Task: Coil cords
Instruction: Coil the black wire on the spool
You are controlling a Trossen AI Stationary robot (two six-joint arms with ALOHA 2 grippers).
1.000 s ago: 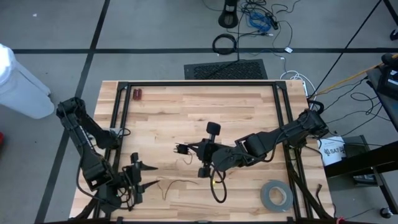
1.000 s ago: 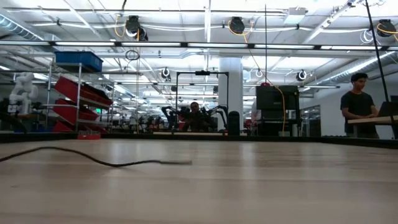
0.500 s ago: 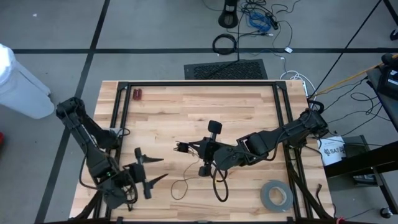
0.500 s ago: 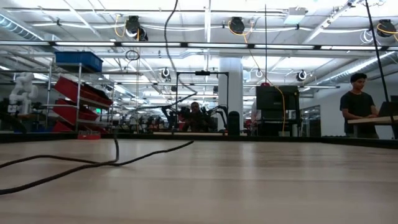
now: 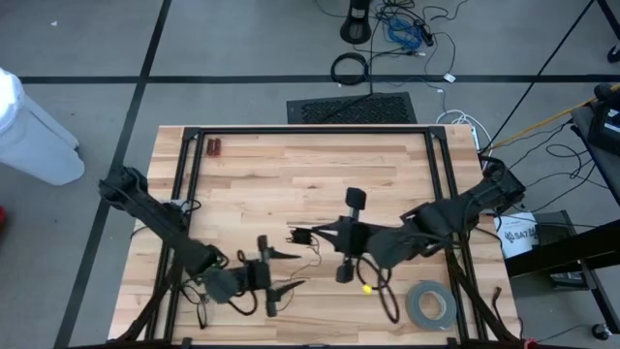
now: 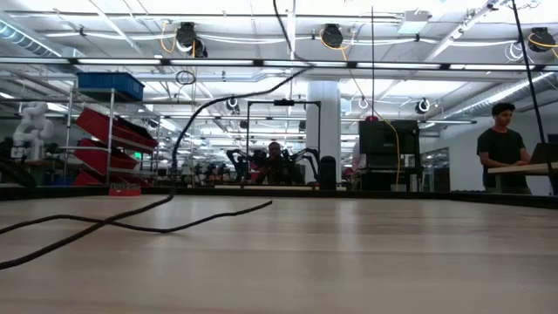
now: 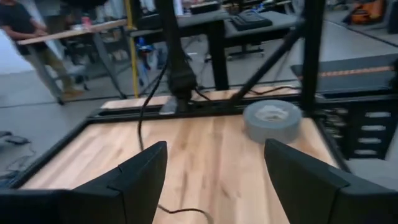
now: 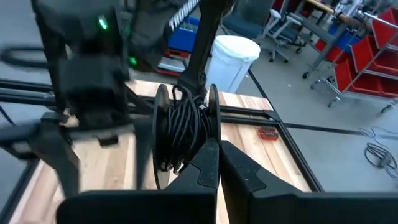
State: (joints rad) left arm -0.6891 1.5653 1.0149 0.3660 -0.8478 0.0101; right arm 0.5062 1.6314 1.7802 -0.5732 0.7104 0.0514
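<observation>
Left gripper raised near front edge of table, fingers spread wide, nothing between them. Right gripper mid-table, fingers pressed together on small black cord bundle. Loose strand of cord trails from bundle across wood toward left gripper; seen at table level, rising upward. Grey tape roll at front right corner. Person at desk beyond table.

Red bins; white column
</observation>
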